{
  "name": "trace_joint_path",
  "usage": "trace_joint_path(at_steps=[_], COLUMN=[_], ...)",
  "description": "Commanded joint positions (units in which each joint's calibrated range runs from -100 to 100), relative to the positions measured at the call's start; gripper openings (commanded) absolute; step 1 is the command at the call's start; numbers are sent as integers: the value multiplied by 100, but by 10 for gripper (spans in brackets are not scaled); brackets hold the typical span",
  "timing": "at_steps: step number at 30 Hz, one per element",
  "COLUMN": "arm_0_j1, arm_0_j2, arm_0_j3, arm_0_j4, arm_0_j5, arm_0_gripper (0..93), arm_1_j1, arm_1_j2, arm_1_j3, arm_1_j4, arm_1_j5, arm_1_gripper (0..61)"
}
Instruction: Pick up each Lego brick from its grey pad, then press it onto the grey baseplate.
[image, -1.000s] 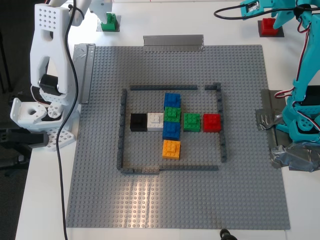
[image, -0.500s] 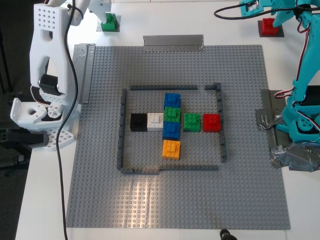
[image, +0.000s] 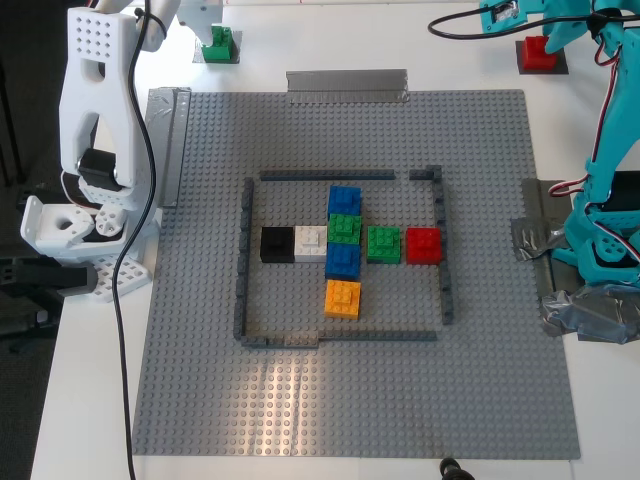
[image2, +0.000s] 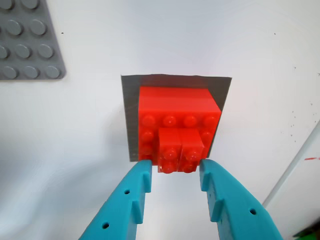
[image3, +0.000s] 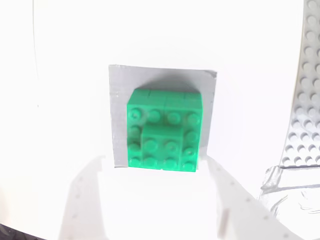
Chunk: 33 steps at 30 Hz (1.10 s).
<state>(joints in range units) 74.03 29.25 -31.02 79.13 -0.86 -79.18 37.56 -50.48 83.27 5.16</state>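
Observation:
A red Lego brick (image2: 175, 125), with a smaller red piece on top, sits on its dark grey pad (image2: 131, 115); it also shows at the exterior view's top right (image: 537, 52). My first gripper (image2: 175, 170), teal, is open, with its fingertips (image2: 142, 175) on either side of the brick's near edge. A green brick (image3: 165, 132) sits on its grey pad (image3: 120, 100), at the exterior view's top left (image: 218, 42). My second gripper (image3: 152, 172), white and washed out, is open around the green brick's near side. The grey baseplate (image: 200, 350) fills the middle.
Inside the dark grey frame (image: 243, 260) on the baseplate stand blue (image: 344, 200), green (image: 383, 243), red (image: 423, 244), orange (image: 342, 298), black (image: 277, 243) and white (image: 311, 243) bricks. Silver tape patches (image: 347, 85) hold the plate's edges. Arm bases stand at both sides.

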Motion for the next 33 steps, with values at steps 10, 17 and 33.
trace_joint_path(at_steps=[10,17,33], arm_0_j1=[15,-14,-1668], arm_0_j2=[200,165,-3517], arm_0_j3=[-243,-731,579], arm_0_j4=[-29,354,2087], arm_0_j5=[-43,-9,470], arm_0_gripper=[35,0,0], arm_1_j1=[123,182,36], arm_1_j2=[-194,-194,-91], arm_1_j3=[-247,-238,-283], arm_1_j4=[-76,-109,-157], arm_1_j5=[112,117,49], arm_1_gripper=[228,228,228])
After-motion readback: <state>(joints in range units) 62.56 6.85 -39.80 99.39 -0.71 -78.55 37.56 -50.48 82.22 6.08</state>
